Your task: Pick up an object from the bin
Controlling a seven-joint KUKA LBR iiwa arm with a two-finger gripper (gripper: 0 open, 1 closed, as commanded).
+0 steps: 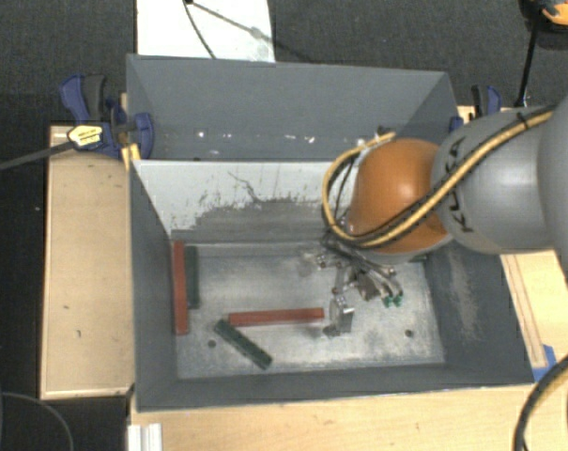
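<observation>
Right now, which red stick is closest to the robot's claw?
The red stick lying crosswise mid-bin; its right end is by the gripper. The other red stick lies along the left wall.

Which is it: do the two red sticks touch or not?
Apart. The camera view shows bare floor between the left-wall red stick and the middle red stick.

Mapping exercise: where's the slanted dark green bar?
Camera view: the slanted dark green bar lies left of the claw, below the horizontal red-brown bar's left end.
</observation>
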